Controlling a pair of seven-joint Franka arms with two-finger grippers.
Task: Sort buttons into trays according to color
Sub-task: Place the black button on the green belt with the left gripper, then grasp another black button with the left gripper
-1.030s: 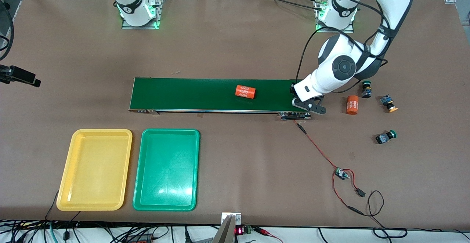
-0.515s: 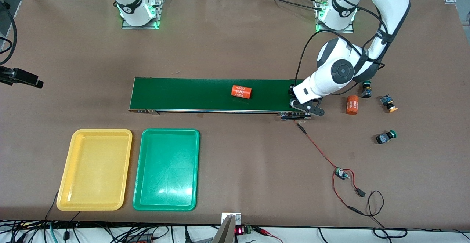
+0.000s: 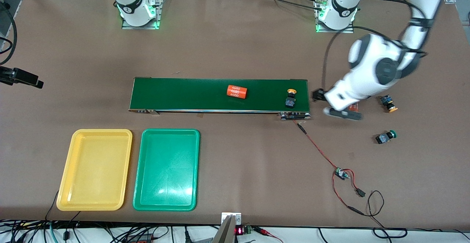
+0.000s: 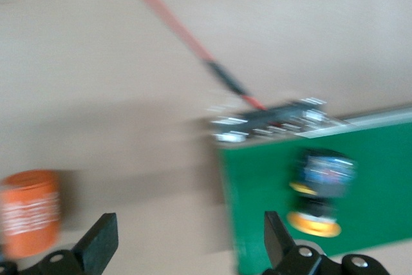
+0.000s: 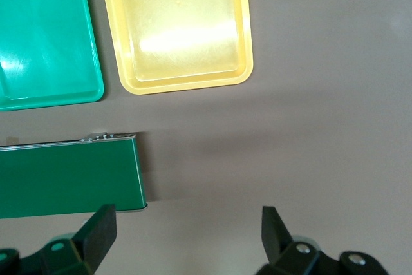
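Observation:
A yellow-capped button (image 3: 291,98) lies on the conveyor belt (image 3: 183,94) at its end toward the left arm; it also shows in the left wrist view (image 4: 318,191). My left gripper (image 3: 342,113) is open and empty over the table just off that belt end, above an orange cylinder (image 3: 354,106). A second yellow button (image 3: 388,103) and a green button (image 3: 385,137) lie on the table past it. The other green button is hidden by the arm. The yellow tray (image 3: 95,169) and green tray (image 3: 167,169) are empty. My right gripper (image 5: 187,236) waits, open, over the table by the belt's other end.
Another orange cylinder (image 3: 237,91) rides mid-belt. A red wire (image 3: 315,145) runs from the belt's motor end to a small board (image 3: 341,173) nearer the front camera. The right wrist view shows both trays (image 5: 180,30) (image 5: 38,30) and the belt end (image 5: 64,178).
My left gripper has let go of the yellow button on the belt end and swung off toward the left arm's end of the table. The cylinder on the belt has crept toward the right arm's end.

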